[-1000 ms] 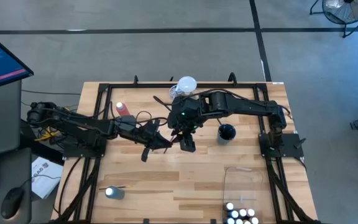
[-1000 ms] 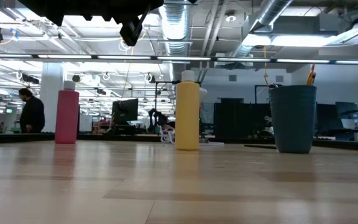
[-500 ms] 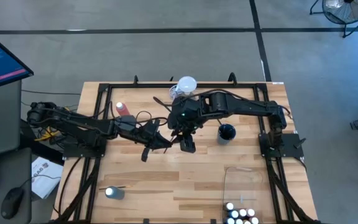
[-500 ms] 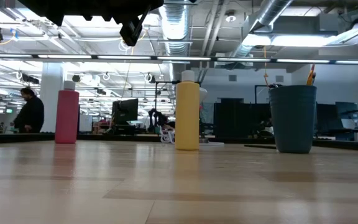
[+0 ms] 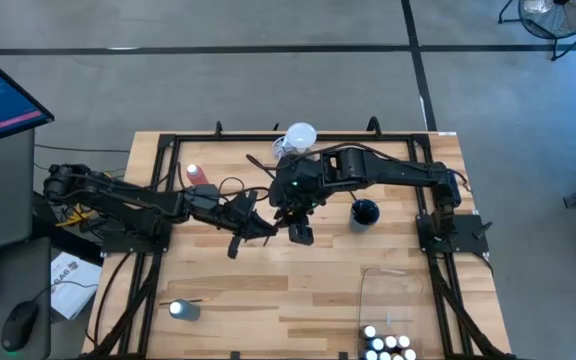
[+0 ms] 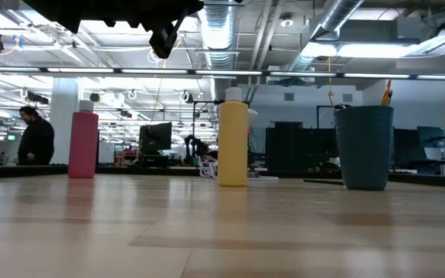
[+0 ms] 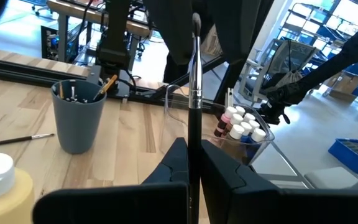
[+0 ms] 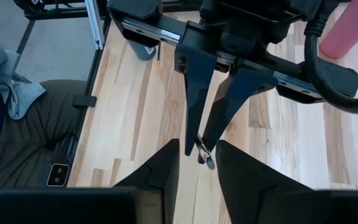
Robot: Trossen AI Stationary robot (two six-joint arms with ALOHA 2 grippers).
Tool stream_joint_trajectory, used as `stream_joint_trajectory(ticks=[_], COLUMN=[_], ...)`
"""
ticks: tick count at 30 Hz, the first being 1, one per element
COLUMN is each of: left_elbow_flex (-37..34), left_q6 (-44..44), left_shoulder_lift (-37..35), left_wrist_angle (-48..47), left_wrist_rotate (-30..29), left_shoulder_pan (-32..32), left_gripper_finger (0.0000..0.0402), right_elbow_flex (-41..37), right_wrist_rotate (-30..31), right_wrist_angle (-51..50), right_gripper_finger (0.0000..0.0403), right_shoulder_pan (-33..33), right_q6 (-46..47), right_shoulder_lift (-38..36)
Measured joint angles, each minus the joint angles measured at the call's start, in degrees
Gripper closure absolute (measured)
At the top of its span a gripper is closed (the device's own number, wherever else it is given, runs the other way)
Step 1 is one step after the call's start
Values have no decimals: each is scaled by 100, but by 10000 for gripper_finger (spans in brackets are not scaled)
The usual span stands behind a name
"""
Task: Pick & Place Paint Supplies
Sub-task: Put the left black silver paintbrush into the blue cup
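Pale wood-plank worktop (image 5: 268, 290), item in hand: one thin dark paintbrush (image 7: 194, 93).

- Location of item: held above the middle of the worktop, between the two arms, well clear of the surface. The left wrist view shows it standing straight up out of the left pincer (image 7: 189, 149).
- Left pincer: clenched on the brush shaft.
- Right pincer (image 8: 194, 171): meets the left one tip to tip in the high view. Its jaws stand apart on either side of the brush's free end, not closed on it.
- Step in hand, as judged: a mid-air handover of the brush from left arm to right.
- Next move, as judged: the right jaws must close squarely on the thin shaft before the left lets go. The likely destination is the grey-blue plastic cup (image 5: 365, 212) beside the right arm, which already holds brushes.
- Other stock:
  - tall yellow squeeze bottle (image 6: 232, 143), upright
  - pink-red squeeze bottle (image 6: 83, 145), upright
  - small white-capped paint bottles (image 7: 238, 121), grouped in a clear container at the worktop's near right corner
  - a loose brush (image 7: 17, 141), lying flat near the cup
- Hard to make out:
  - The low view cuts both arms off at its top edge, so the handover is not seen there.
  - The high view hides the brush itself under the dark pincers.
  - The grey-blue squeeze bottle at the worktop's near left can't be seen in the low view.
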Motion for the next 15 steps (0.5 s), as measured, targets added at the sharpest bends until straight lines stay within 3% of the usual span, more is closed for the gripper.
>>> stream_joint_trajectory(ticks=[15], left_elbow_flex=[0], left_q6=[0], left_shoulder_lift=[0], left_wrist_angle=[0], left_wrist_rotate=[1], left_shoulder_pan=[0], left_gripper_finger=[401], right_elbow_flex=[0], right_wrist_rotate=[-2], right_wrist_angle=[-61], right_gripper_finger=[310], right_shoulder_pan=[0], right_q6=[22], right_shoulder_lift=[0])
